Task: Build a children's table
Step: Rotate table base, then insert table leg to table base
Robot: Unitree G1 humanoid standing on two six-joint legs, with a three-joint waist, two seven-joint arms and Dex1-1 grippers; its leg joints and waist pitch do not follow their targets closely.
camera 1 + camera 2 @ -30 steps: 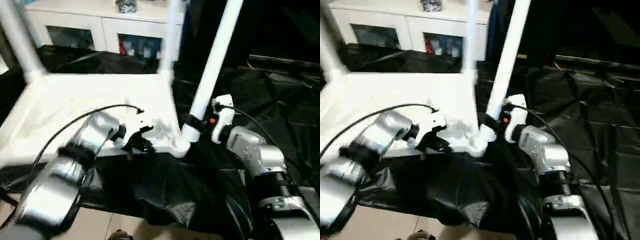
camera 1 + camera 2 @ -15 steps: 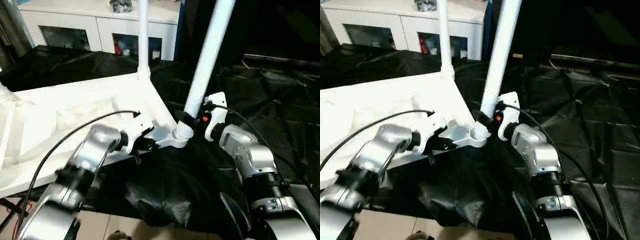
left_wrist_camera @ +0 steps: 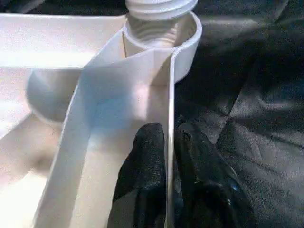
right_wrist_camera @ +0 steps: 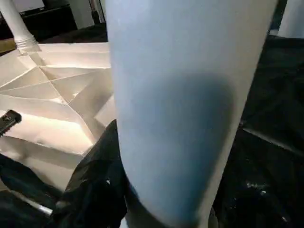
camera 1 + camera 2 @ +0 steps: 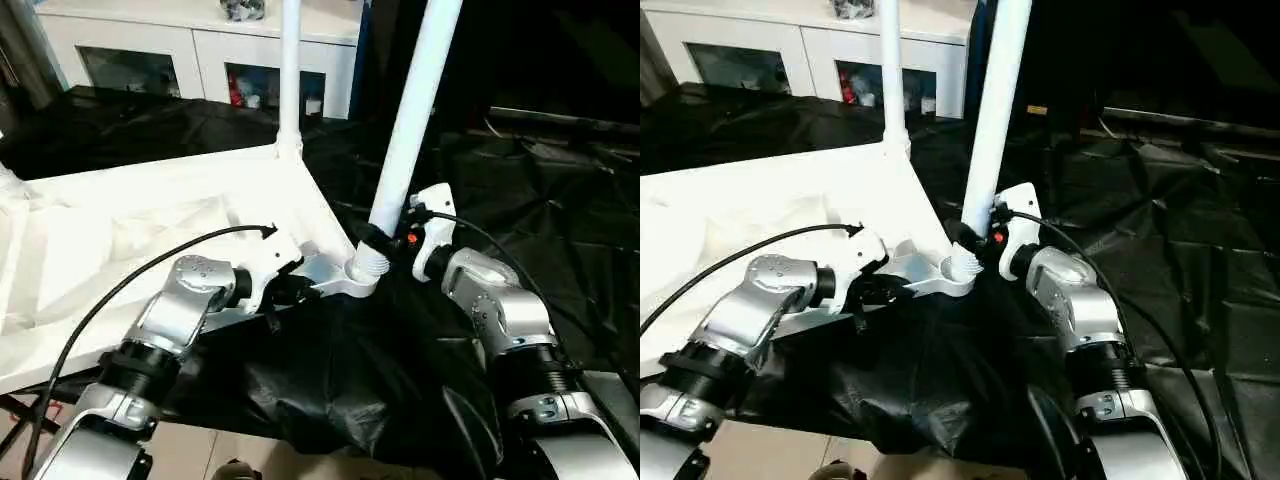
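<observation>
The tabletop (image 5: 150,230) is lying underside-up at frame left. Two legs (image 5: 415,110) are standing upright. The left gripper (image 3: 168,156) is pinching the rim; the right gripper (image 5: 385,240) is clamping one leg.

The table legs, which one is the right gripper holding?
The near leg, the thick one at the corner socket closest to the robot. The right gripper clasps its base. The other leg stands untouched at the far corner.
</observation>
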